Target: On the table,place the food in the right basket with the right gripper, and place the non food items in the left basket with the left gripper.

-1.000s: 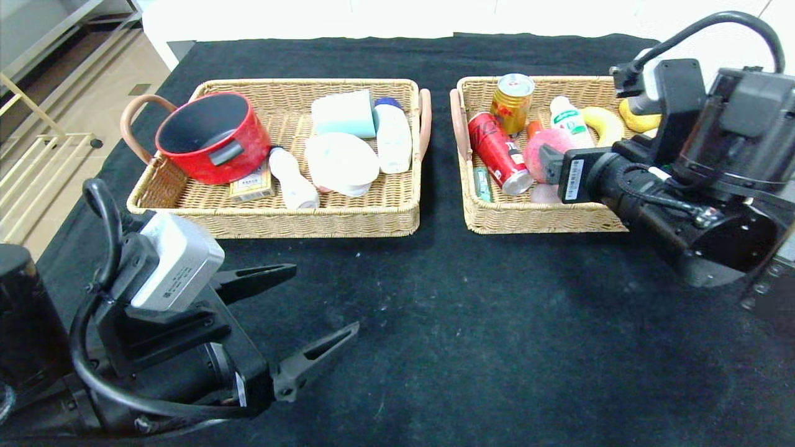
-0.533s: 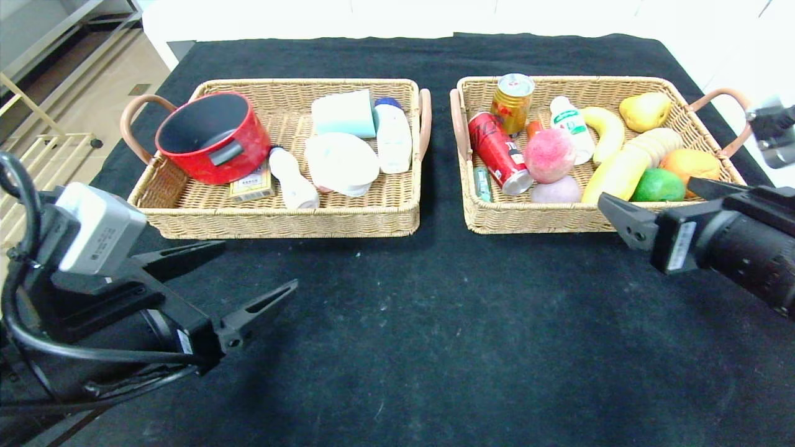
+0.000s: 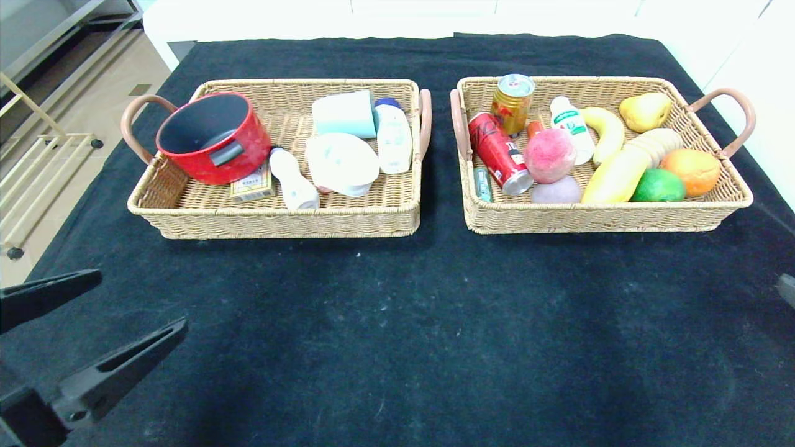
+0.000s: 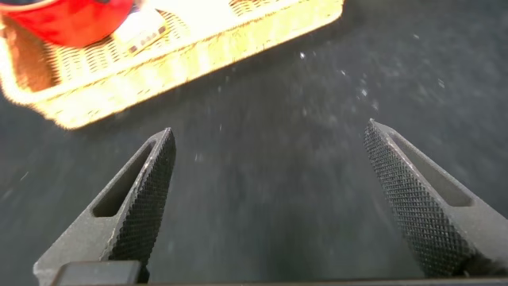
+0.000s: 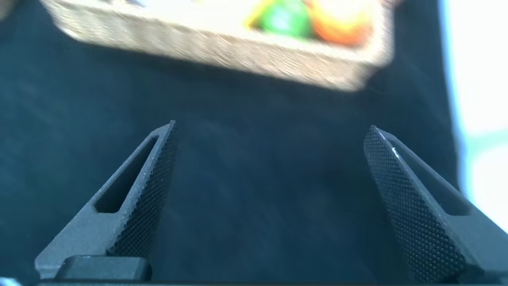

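Note:
The left basket [image 3: 186, 211] holds non-food items: a red pot [image 3: 211, 136], a small box [image 3: 251, 184], white bottles [image 3: 292, 180] and a light blue block [image 3: 343, 113]. The right basket [image 3: 590, 217] holds food: a red can [image 3: 499, 152], a gold can [image 3: 512, 102], a peach [image 3: 549, 155], bananas [image 3: 618, 174], a green fruit [image 3: 658, 186] and an orange [image 3: 690, 171]. My left gripper [image 3: 142, 300] is open and empty, over the cloth at the near left [image 4: 270, 131]. My right gripper [image 5: 271, 127] is open and empty over the cloth in front of the right basket [image 5: 238, 52].
The black cloth [image 3: 435, 323] covers the table in front of both baskets, with no loose items on it. The baskets' brown handles [image 3: 739, 105] stick out at the sides. A floor and rack [image 3: 37, 167] lie beyond the table's left edge.
Both arms have drawn back toward me and outward. The right arm left the right basket and is almost out of the head view. The left gripper has moved to the near left corner.

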`<state>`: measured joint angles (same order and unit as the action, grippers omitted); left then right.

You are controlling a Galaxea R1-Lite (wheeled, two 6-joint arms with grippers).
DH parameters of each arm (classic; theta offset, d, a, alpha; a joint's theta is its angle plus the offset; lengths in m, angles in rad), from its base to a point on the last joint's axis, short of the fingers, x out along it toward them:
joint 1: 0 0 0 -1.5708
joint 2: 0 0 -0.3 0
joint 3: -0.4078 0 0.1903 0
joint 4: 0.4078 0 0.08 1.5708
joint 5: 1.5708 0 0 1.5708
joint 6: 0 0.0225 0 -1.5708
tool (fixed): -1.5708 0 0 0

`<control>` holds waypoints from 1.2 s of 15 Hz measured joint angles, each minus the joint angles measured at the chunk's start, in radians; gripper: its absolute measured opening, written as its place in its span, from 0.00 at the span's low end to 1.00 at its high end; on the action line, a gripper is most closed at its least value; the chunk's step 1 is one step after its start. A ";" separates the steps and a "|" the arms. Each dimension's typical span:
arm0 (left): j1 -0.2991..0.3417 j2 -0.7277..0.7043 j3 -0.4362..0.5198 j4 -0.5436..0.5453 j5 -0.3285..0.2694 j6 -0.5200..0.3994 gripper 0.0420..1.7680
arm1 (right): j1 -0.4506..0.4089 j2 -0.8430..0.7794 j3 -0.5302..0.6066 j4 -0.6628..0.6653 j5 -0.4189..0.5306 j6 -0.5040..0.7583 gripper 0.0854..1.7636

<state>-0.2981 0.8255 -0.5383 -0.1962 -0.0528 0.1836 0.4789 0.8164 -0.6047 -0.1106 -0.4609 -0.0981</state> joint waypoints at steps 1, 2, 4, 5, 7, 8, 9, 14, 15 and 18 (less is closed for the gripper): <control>0.002 -0.051 -0.003 0.049 0.002 0.000 0.97 | -0.033 -0.062 0.005 0.073 0.024 0.009 0.96; 0.003 -0.097 -0.007 0.093 0.003 0.000 0.97 | -0.062 -0.117 0.006 0.150 0.061 0.020 0.96; 0.012 -0.181 -0.021 0.183 0.004 0.000 0.97 | -0.114 -0.223 -0.030 0.368 0.175 0.046 0.96; 0.023 -0.221 -0.039 0.237 0.003 0.000 0.97 | -0.141 -0.266 -0.073 0.460 0.234 0.063 0.96; 0.057 -0.284 -0.076 0.307 -0.003 0.003 0.97 | -0.216 -0.335 -0.160 0.601 0.322 0.100 0.96; 0.079 -0.312 -0.087 0.325 -0.008 0.006 0.97 | -0.261 -0.361 -0.191 0.665 0.341 0.104 0.96; 0.106 -0.337 -0.098 0.340 -0.012 0.008 0.97 | -0.308 -0.391 -0.223 0.733 0.370 0.102 0.96; 0.212 -0.459 -0.099 0.433 -0.071 0.010 0.97 | -0.435 -0.560 -0.161 0.818 0.455 0.099 0.96; 0.230 -0.485 -0.092 0.459 -0.091 0.008 0.97 | -0.447 -0.590 -0.133 0.818 0.472 0.099 0.96; 0.289 -0.577 -0.024 0.483 -0.163 0.007 0.97 | -0.462 -0.674 -0.067 0.818 0.525 0.099 0.96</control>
<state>-0.0089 0.2485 -0.5623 0.2872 -0.2153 0.1904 0.0168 0.1428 -0.6719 0.7077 0.0645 0.0009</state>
